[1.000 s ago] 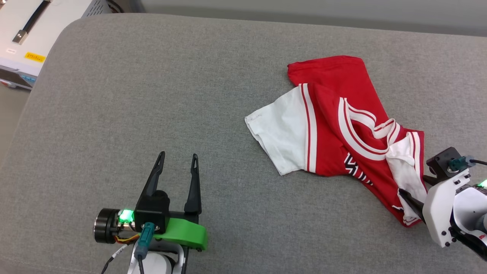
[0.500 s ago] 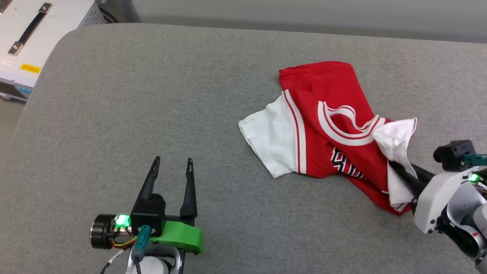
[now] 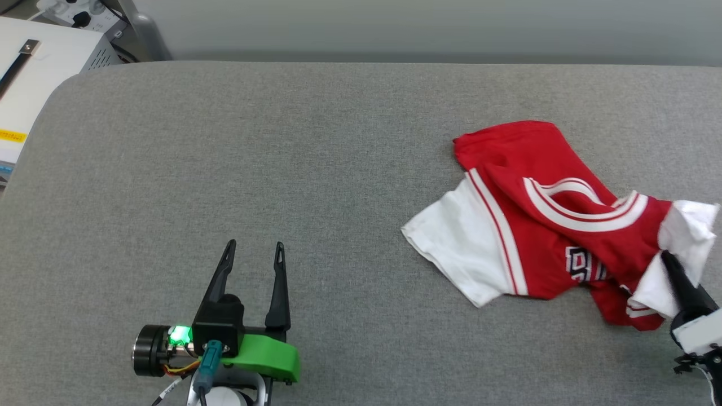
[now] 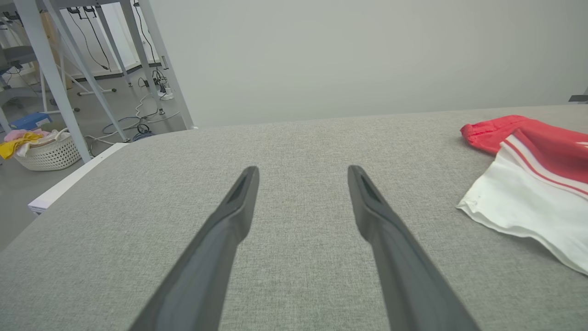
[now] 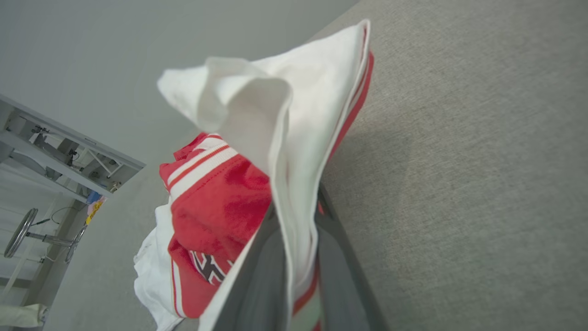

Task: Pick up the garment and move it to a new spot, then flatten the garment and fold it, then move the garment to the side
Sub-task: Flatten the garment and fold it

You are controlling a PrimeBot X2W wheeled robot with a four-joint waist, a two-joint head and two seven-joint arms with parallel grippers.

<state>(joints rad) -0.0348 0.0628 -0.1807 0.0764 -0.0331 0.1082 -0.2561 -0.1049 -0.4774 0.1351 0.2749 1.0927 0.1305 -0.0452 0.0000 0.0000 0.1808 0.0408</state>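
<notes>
Two claws are over the grey tabletop (image 3: 316, 146), and they stand differently. The left claw (image 3: 255, 248) hovers low near the front edge with its dark fingers spread wide and nothing between them, just as it was a second ago. The right claw (image 3: 674, 270) comes in from the right edge with its fingers pressed together on the garment (image 3: 541, 237), pinching the fabric of the white sleeve (image 3: 691, 225) nearest to it. A second ago those fingers were apart at the shirt's lower corner and that sleeve lay crumpled flat. Now it stands raised in a loose peak above the fingertips, and the right wrist view shows it folded over and clamped between the two fingers.

The garment lies on the right part of the tabletop, well apart from the left claw. Its other white sleeve (image 3: 462, 254) is spread toward the middle, and the striped collar (image 3: 586, 211) faces up. Less of the black lettering (image 3: 584, 265) shows than before, since the red cloth near the grip has been drawn up.

Everything sits differently in the head view because the camera has turned, with the tabletop's far edge lower and the white case (image 3: 34, 73) further into the corner.
</notes>
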